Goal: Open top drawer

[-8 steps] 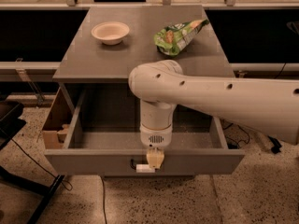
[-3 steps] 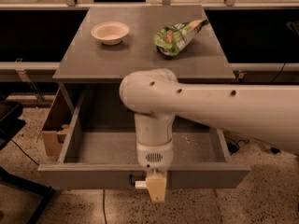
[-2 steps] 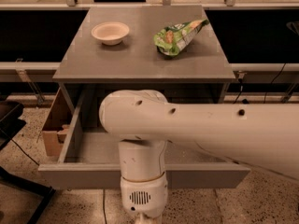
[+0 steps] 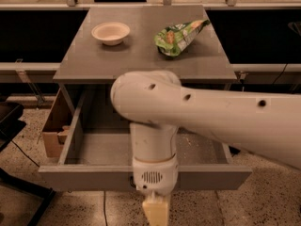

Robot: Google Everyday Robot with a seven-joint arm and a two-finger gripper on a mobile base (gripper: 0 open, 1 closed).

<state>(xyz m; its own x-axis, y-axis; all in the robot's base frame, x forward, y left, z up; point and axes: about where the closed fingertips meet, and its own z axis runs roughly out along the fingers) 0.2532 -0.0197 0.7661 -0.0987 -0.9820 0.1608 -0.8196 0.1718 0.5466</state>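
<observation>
The top drawer [image 4: 70, 177] stands pulled far out of the grey cabinet [image 4: 141, 60], and its grey inside is bare. My white arm reaches in from the right and bends down over the middle of the drawer front. The wrist hides the handle apart from a black bit at its left side. My gripper [image 4: 156, 213], cream coloured, hangs just below and in front of the drawer front. The bottom edge of the view cuts off its end.
A pale bowl [image 4: 110, 33] and a green snack bag [image 4: 178, 36] lie on the cabinet top. A cardboard box [image 4: 52, 131] sits against the cabinet's left side, with a black frame [image 4: 11, 121] further left. Speckled floor surrounds the drawer.
The drawer has come further out toward the camera than 2.7 s ago. The arm dipped low with the gripper out of view, then rose so the gripper shows again.
</observation>
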